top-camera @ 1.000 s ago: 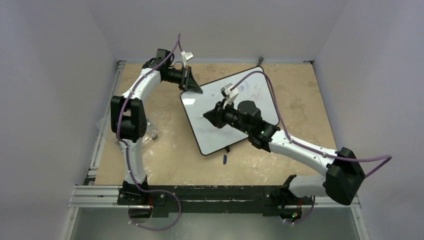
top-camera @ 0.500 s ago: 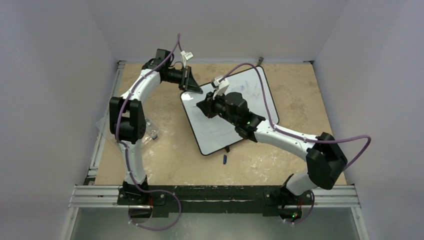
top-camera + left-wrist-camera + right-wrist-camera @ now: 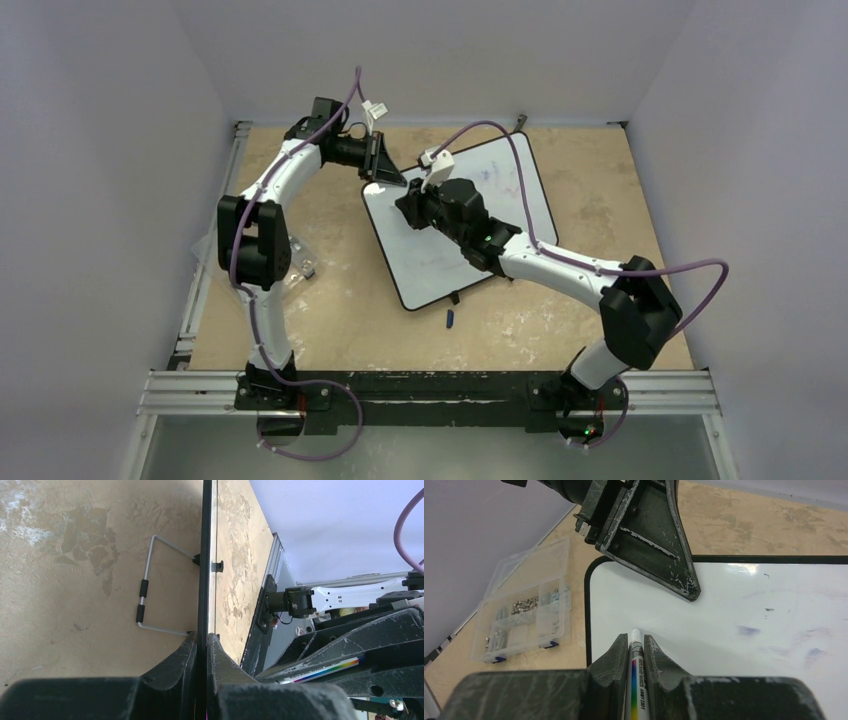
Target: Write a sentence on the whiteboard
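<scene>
At whiteboard (image 3: 432, 268) corner, left jaws clamp edge, marker (image 3: 636, 677) over white

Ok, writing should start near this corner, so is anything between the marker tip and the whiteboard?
Nothing visible between the marker tip and the whiteboard; the left gripper, clamped on the board's edge, only covers the corner just ahead.

Soft, even overhead light, a small glare patch on the whiteboard (image 3: 746, 575), right fingers (image 3: 611, 660) slightly blurred.
</scene>
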{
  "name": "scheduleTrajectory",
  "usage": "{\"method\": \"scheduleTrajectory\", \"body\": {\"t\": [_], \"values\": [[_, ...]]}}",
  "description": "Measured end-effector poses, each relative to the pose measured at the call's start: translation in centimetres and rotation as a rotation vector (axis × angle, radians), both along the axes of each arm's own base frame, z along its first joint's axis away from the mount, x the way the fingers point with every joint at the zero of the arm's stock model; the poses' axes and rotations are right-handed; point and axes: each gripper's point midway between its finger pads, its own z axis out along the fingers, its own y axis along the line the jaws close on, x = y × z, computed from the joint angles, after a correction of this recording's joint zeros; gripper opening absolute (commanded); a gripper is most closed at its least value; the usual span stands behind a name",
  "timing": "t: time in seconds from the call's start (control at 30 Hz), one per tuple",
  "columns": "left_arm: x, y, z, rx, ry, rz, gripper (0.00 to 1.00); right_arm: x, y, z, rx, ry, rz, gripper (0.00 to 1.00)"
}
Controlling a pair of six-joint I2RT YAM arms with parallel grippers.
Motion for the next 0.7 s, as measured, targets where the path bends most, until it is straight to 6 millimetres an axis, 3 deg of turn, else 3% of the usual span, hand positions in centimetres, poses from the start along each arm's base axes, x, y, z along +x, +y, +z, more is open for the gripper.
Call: {"method": "scheduleTrajectory", "body": {"t": [0.7], "values": [[-0.07,0.03,-0.16,0.0,-0.01,0.002,0.0,0.18,-0.26,-1.03,-0.023,0.018,-0.018,0.0]]}}
